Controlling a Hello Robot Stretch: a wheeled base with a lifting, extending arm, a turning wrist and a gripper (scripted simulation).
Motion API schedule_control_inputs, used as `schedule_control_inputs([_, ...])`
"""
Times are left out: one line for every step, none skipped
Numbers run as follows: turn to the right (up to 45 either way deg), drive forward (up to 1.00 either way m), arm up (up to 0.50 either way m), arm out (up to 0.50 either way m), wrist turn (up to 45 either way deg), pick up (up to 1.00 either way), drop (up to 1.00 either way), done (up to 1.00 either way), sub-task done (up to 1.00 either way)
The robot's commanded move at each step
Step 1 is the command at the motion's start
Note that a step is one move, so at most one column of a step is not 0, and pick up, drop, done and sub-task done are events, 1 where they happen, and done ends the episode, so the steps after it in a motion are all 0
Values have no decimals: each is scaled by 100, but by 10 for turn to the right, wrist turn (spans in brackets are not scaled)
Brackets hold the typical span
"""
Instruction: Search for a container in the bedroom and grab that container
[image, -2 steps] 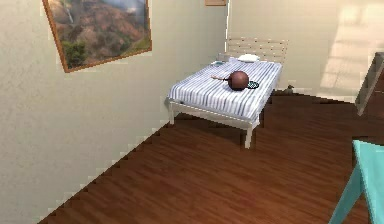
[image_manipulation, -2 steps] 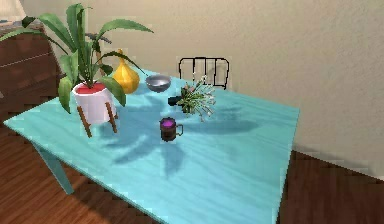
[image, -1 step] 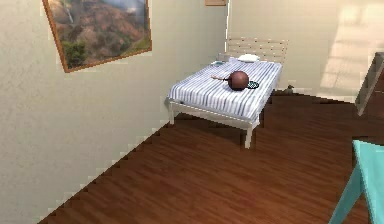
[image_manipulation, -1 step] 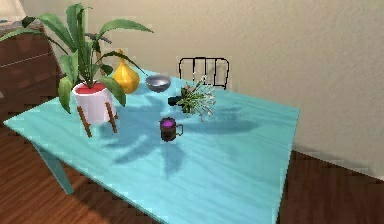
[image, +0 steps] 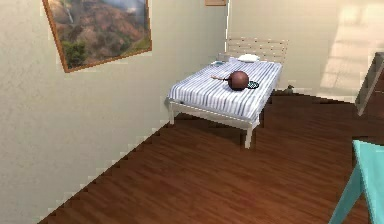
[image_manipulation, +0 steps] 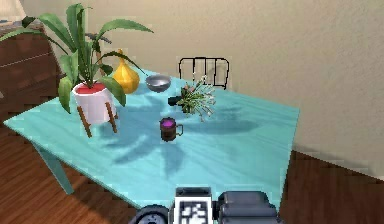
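Arm side view: reaching for dark mug (image_manipulation: 171, 128) on tabletop (image_manipulation: 245, 140) could topple nearby small plant (image_manipulation: 197, 98); fingers (image_manipulation: 152, 216) state can't tell.

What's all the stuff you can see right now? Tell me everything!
Bed: one, striped cover, white frame, by far wall.
Pillow: one, white, at bed's head.
Ball: one, brown, on bed.
Painting: one, landscape, on wall left of bed.
Table: one, turquoise, on wood floor.
Big plant: one, green, white pot, on table.
Vase: one, yellow, beside big plant.
Bowl: one, grey, table's far side.
Small plant: one, green, table's middle.
Mug: one, dark purple, beside small plant.
Chair: one, dark, behind table.
Claw: one, dark, bottom edge; can't tell whether it holds anything.
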Motion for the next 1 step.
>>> schedule_control_inputs([0, 0, 0, 48, 0, 0, 0, 0, 0])
